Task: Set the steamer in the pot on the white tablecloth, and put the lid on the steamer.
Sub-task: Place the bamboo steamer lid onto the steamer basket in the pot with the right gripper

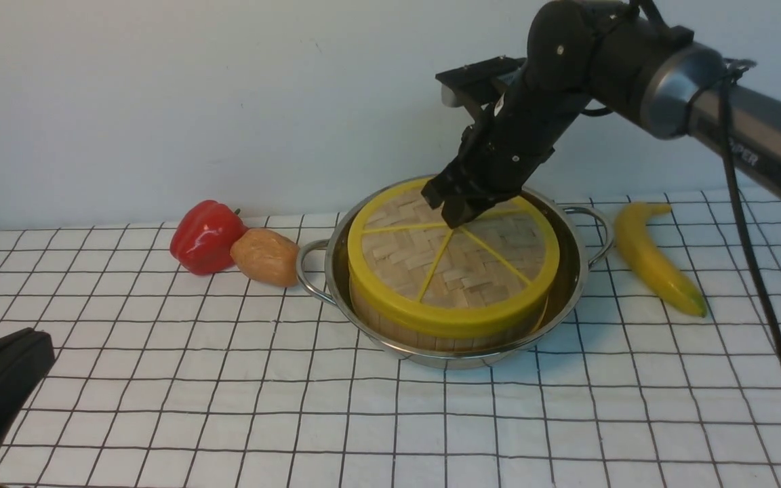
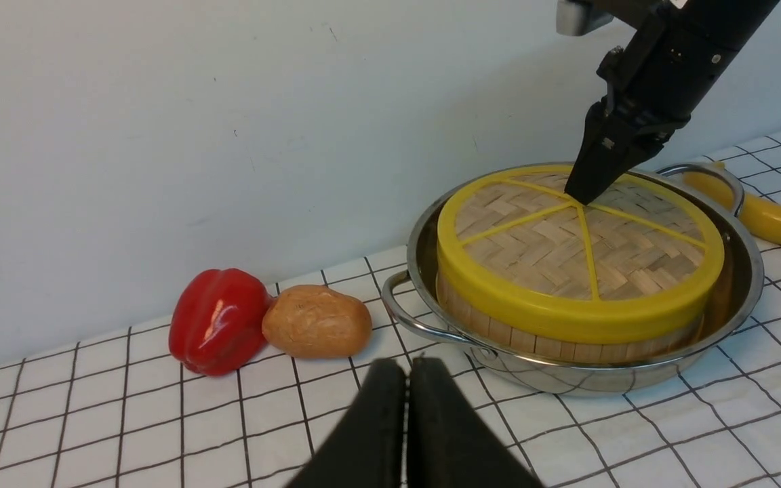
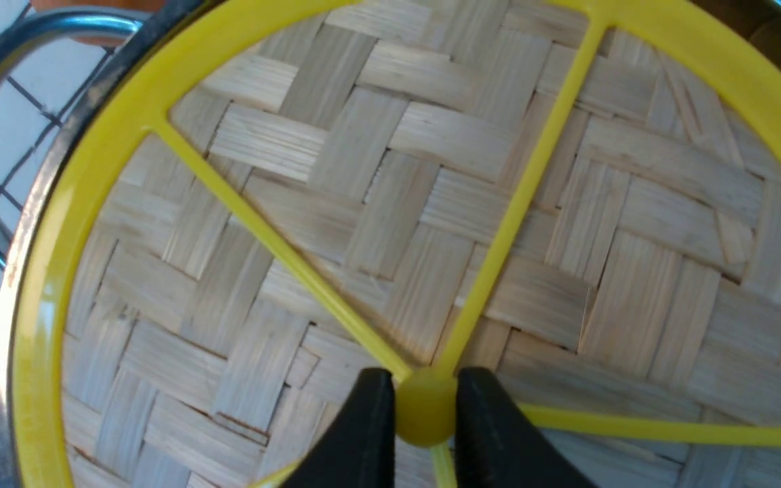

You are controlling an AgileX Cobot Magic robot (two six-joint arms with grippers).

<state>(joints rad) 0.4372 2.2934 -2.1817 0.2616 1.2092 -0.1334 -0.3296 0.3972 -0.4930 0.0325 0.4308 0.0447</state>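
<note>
The steel pot (image 1: pixel 570 291) stands on the white grid tablecloth (image 1: pixel 228 407). The steamer (image 1: pixel 404 329) sits inside it; only its slatted wooden wall shows. The lid (image 1: pixel 472 271), woven with a yellow rim and spokes, lies on the steamer. My right gripper (image 1: pixel 456 203) stands over the lid's centre, its fingers pressed on both sides of the yellow knob (image 3: pixel 424 405). The lid (image 3: pixel 390 203) fills the right wrist view. My left gripper (image 2: pixel 407 379) is shut and empty, raised at the near left, short of the pot (image 2: pixel 567 376).
A red bell pepper (image 1: pixel 205 236) and a brown potato (image 1: pixel 266 256) lie left of the pot's handle. A yellow banana (image 1: pixel 655 257) lies to its right. The pot's loop handles (image 1: pixel 309 271) stick out at both sides.
</note>
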